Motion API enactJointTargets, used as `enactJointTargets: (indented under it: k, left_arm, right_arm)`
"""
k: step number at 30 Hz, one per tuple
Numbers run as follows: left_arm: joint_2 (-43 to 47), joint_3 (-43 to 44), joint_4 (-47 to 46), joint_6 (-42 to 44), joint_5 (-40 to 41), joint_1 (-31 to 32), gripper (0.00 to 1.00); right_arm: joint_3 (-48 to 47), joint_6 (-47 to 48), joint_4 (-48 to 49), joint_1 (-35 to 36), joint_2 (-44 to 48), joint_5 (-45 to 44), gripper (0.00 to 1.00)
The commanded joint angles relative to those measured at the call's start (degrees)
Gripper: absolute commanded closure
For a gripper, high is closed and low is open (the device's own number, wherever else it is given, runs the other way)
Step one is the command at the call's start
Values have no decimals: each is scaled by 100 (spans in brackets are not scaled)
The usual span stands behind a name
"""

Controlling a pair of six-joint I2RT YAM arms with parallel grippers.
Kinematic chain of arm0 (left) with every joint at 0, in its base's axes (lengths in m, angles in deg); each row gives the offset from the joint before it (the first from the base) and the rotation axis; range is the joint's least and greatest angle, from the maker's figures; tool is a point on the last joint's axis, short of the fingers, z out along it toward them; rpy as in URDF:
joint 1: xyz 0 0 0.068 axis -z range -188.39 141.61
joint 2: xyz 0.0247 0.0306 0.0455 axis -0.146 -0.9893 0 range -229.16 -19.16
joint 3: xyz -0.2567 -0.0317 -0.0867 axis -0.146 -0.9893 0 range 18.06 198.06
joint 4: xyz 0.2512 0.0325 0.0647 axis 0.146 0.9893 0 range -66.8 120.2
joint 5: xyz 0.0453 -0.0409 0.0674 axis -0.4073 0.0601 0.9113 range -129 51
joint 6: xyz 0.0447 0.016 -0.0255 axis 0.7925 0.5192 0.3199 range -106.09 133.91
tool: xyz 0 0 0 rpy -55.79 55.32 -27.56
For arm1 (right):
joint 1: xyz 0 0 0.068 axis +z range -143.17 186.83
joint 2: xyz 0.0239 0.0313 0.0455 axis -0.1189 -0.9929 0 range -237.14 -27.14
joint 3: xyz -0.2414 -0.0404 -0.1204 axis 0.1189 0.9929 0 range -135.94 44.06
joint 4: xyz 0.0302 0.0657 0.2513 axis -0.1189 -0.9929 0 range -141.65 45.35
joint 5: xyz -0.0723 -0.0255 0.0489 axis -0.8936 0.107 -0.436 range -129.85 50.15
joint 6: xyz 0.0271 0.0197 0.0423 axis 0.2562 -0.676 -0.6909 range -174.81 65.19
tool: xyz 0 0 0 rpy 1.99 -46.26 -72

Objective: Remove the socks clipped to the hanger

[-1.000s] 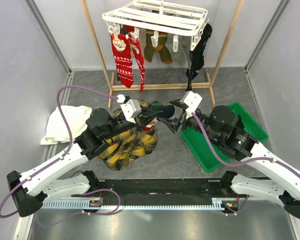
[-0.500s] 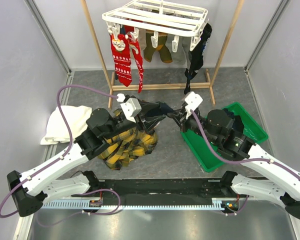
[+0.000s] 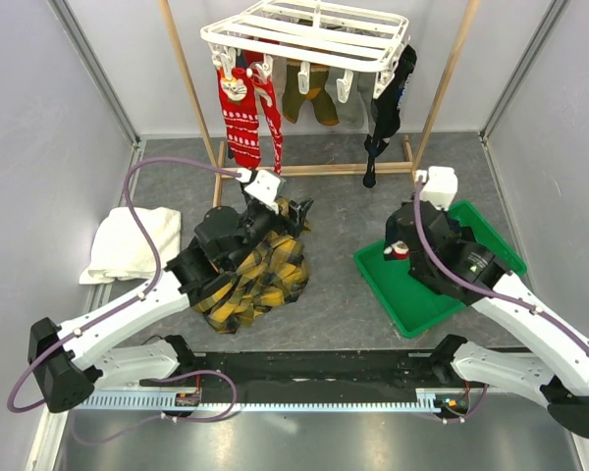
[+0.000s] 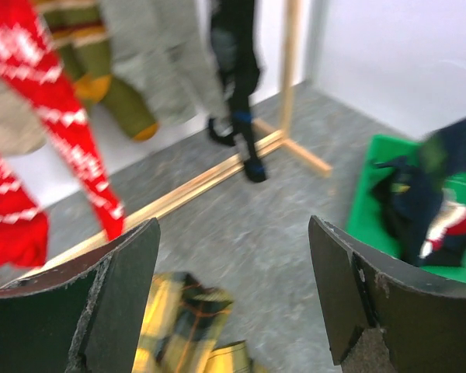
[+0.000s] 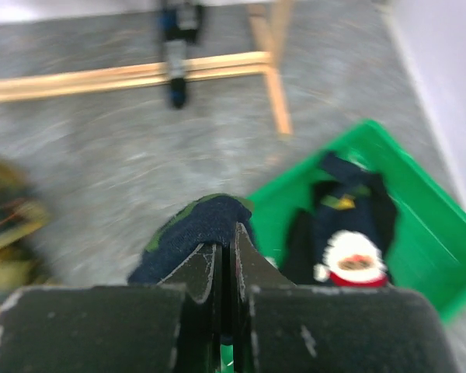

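Two red socks [image 3: 243,123]; one hanger [image 3: 304,51], tray [image 3: 412,294], towel [image 3: 128,243] (also plaid cloth [image 3: 260,280]).

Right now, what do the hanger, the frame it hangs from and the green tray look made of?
The hanger looks like white plastic: smooth, with moulded slats and clips. The frame looks like bare pale wood: matte tan, square-cut bars. The tray is probably plastic: even green colour, smooth surface, thin raised rim.

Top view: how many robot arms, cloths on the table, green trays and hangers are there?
Arms: 2, left and right
Cloths: 2, plaid and white
Trays: 1
Hangers: 1
Total: 6
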Motion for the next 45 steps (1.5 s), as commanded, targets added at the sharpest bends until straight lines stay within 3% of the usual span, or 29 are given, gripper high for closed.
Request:
enactJointTargets:
  k: [1, 10, 12, 16, 18, 19, 20, 22, 24, 28, 32, 35, 36, 39, 41, 45]
  left_arm:
    - [-237, 189, -103, 264, 1238, 8, 16]
    - [-589, 592, 161, -227, 1171, -448, 16]
    - [-668, 672, 301, -306, 1101, -606, 16]
    - [-738, 725, 337, -507, 837, -896, 16]
    - [-826, 743, 319, -570, 688, -1072, 16]
    - [-861, 786, 319, -579, 635, -1125, 16]
    - [-888, 813, 293, -588, 574, -1221, 16]
    - [-993, 840, 197, -527, 415, -1292, 16]
    - [-1037, 848, 74, -474, 188, -1336, 15]
    - [-1142, 857, -111, -456, -139, -1415, 15]
    - [-1431, 989, -173, -421, -51, -1468, 15]
    - [-1643, 1164, -94, -412, 2, -1512, 28]
    - [-1661, 1191, -102, -403, -51, -1512, 53]
    - [-1469, 1104, -85, -465, -375, -1512, 86]
    - [-1302, 981, -111, -552, -778, -1512, 98]
    - [-810, 805, -111, -746, -1333, -1495, 98]
  right_arm:
    - [242, -543, -557, -597, 290, -535, 100]
    - [1744, -1835, -111, -1327, 686, -649, 100]
    - [1956, -1896, -13, -1600, 616, -368, 89]
    - [2228, -2353, -47, -1855, 545, -209, 93]
    - [2421, -2625, -39, -1917, 686, -244, 89]
    - [2474, -2713, -56, -1917, 738, -279, 80]
    - [2571, -2836, -65, -1926, 834, -384, 57]
    - [2589, -2995, -205, -1943, 905, -568, 38]
    - [2493, -2970, -328, -1943, 932, -701, 32]
    - [2002, -2338, -338, -1943, 1028, -588, 10]
    - [1579, -1512, -224, -1943, 1134, -114, 2]
    - [1359, -1045, -91, -1934, 1301, 492, 3]
    - [1315, -974, 4, -1934, 1353, 694, 4]
    - [1122, -675, 215, -1943, 1529, 1450, 5]
    - [973, -631, 373, -1935, 1591, 1785, 10]
    - [245, -570, 602, -1934, 1259, 2601, 13]
